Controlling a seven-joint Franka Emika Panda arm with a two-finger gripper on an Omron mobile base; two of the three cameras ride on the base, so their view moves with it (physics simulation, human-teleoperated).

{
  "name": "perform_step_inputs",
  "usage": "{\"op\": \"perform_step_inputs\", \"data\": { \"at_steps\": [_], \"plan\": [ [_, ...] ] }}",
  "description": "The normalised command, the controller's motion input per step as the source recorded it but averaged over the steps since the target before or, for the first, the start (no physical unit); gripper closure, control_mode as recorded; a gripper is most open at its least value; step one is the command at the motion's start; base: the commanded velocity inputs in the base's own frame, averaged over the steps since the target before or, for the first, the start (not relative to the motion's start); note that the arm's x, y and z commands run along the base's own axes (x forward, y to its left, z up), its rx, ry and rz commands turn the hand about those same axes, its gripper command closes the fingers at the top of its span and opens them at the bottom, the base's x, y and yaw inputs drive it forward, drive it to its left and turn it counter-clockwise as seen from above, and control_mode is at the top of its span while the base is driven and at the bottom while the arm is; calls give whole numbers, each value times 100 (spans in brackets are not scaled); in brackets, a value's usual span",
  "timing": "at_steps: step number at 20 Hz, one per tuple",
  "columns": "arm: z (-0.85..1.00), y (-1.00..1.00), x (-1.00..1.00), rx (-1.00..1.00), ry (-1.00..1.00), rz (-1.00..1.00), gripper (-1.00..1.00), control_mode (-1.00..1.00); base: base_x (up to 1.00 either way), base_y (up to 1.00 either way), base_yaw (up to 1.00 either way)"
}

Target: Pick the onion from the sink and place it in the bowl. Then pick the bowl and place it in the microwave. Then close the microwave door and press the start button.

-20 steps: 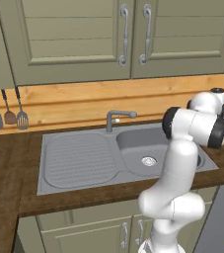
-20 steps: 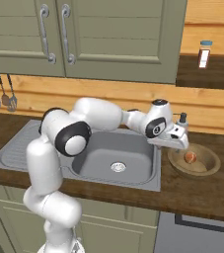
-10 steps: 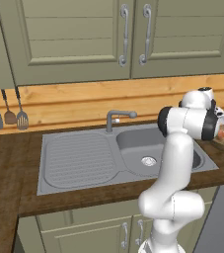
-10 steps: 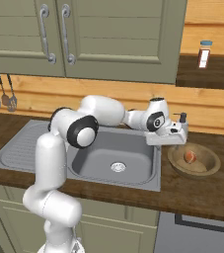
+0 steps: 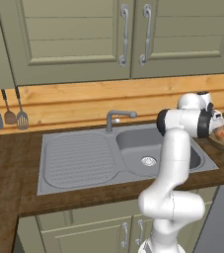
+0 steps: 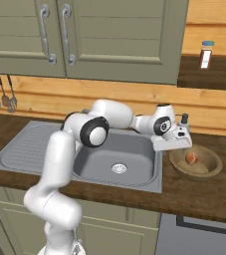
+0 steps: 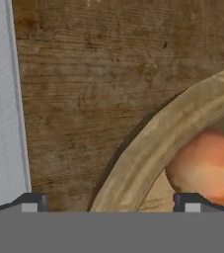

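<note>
While onion sits in bowl, gripper gapes empty.

Small round orange-brown onion resting inside wide, shallow brown wooden bowl, left of its centre. Bowl upright on wooden counter, just right of grey metal sink: rectangular basin, ribbed drainboard, 1 round drain.

Soft, even light fills my kitchen, with no glare and only faint shadows. My hand view is coarse and blurred: the onion looks smeared, its edges soft.
</note>
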Motion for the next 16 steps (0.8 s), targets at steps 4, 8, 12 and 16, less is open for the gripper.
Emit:
{"op": "perform_step_inputs", "data": {
  "at_steps": [4, 8, 12, 16],
  "plan": [
    [-35, -6, 4, 0, 6, 7, 100, -100, 0, 0, 0],
    [-21, 0, -6, 0, 1, 3, 100, -100, 0, 0, 0],
    [-7, 0, -25, 0, 0, 0, 100, -100, 0, 0, 0],
    [0, 0, -32, 0, -1, 3, 100, -100, 0, 0, 0]
  ]
}}
